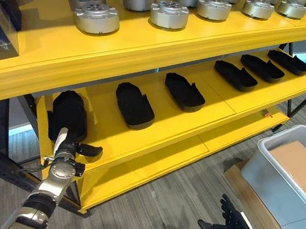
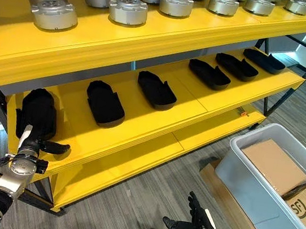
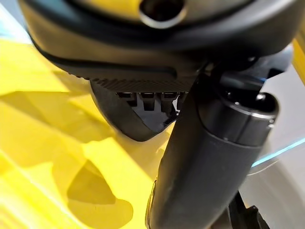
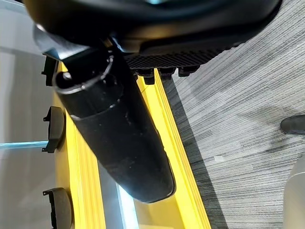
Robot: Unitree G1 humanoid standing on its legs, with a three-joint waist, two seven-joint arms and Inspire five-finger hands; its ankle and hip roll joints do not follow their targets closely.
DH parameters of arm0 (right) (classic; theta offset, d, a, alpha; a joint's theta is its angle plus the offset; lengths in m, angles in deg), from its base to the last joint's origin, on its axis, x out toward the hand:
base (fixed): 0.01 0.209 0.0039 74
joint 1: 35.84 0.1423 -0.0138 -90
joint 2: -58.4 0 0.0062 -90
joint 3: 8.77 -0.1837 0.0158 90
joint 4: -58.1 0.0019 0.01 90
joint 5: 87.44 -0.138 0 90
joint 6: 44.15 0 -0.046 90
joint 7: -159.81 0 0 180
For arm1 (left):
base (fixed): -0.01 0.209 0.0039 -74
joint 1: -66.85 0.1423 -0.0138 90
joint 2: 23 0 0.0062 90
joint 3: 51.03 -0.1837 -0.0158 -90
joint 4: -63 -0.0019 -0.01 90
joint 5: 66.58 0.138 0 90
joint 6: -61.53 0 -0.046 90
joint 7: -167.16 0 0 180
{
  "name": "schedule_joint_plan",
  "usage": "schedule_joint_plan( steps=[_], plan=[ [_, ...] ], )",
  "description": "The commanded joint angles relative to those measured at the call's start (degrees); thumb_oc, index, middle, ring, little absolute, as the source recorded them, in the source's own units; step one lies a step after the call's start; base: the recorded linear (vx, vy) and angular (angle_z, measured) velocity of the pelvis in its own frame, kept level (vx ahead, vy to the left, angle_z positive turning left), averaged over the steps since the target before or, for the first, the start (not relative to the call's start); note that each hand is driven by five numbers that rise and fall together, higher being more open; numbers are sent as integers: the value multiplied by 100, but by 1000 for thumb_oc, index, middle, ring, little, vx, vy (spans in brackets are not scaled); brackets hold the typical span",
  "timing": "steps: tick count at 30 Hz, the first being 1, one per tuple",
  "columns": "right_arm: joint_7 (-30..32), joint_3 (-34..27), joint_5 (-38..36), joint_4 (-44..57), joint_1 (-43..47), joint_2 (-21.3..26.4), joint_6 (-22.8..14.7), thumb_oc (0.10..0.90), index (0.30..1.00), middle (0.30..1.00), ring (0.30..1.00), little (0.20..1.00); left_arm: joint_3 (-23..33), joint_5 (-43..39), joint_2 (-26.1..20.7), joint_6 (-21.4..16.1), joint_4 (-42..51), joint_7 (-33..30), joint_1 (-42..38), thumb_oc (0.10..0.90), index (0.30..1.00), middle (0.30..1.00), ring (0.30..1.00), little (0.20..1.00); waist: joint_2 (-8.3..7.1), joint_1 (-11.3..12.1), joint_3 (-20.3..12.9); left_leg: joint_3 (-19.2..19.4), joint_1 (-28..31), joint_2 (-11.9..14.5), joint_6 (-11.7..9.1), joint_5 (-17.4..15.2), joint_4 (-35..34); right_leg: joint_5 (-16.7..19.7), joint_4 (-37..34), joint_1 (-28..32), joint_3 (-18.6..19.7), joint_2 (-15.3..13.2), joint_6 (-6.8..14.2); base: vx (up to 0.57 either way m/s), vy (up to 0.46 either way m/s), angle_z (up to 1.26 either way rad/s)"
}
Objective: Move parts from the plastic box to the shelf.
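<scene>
Part set at the shelf's near end

Nearest us, our right robot hand hangs low over the floor in front of the shelf, fingers spread and relaxed, holding nothing. The plastic box stands on the floor off the shelf's far end, and we see brown cardboard inside it. Our left robot hand is at the near end of the shelf's middle board, its thumb standing out sideways; it sits against the black part lying there, and we cannot tell whether its fingers grip that part. Further along the same board lie five more black parts in a row. On the top board sit round metal pieces. We judge this the placing step; next, the left robot hand needs to draw clear, then we turn to the plastic box.
</scene>
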Motion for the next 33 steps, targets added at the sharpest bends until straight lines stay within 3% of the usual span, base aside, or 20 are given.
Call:
schedule_joint_plan(
  steps=[1, 33],
  plan=[
    [3, -178, -275, 311, 342, 243, -483, 900, 1000, 1000, 1000, 1000, 262, -157, -200, -384, -443, -79, -1110, 900, 1000, 1000, 1000, 1000, -33, -43, -32, 35, 302, 186, 69, -318, 36, -608, 129, 493, -78, -179, 101, 7, -6, -5],
    [39, -85, -285, 227, 367, 216, -451, 900, 1000, 1000, 1000, 1000, 242, -718, 150, -460, -551, -5, -1105, 900, 1000, 1000, 1000, 1000, -45, -48, -57, 42, 356, 175, 78, -347, 34, -620, 121, 536, -60, -176, 92, 0, -1, -1]
  ],
)
